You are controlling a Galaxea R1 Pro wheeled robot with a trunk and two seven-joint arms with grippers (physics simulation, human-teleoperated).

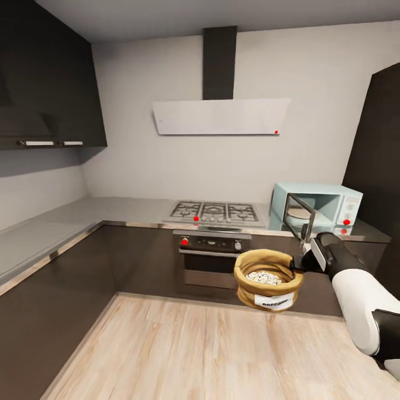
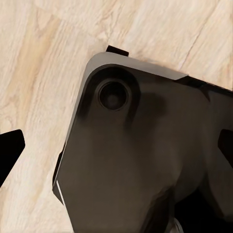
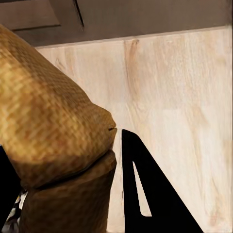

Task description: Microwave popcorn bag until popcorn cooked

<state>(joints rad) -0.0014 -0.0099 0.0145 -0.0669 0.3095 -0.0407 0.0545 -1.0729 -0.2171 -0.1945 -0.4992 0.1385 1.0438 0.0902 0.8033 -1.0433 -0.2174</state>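
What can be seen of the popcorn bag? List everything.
The popcorn bag is a squat tan-brown sack of woven-looking material with a thick rolled-down rim. A white label with dark lettering sits low on its front. It is open and upright, with small white bits inside. It hangs in the air above the wood floor, in front of the dark cabinets, held at its rim by the right hand. Nothing else touches it.
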